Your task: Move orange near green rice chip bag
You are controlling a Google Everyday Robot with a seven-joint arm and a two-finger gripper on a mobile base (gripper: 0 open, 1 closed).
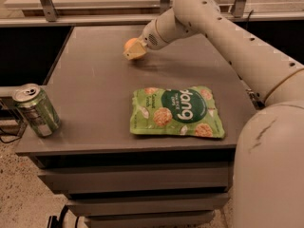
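The orange (128, 43) is at the far middle of the grey table (90, 89), between the pale fingers of my gripper (133, 51). The gripper is shut on the orange and holds it just at the table surface. My arm reaches in from the right. The green rice chip bag (177, 111) lies flat near the front right of the table, well apart from the orange, in front of it and to its right.
A green-and-silver drink can (36, 110) stands upright at the table's front left corner. A shelf rail with metal posts (45, 1) runs behind the table. The arm's large white base (270, 170) fills the right foreground.
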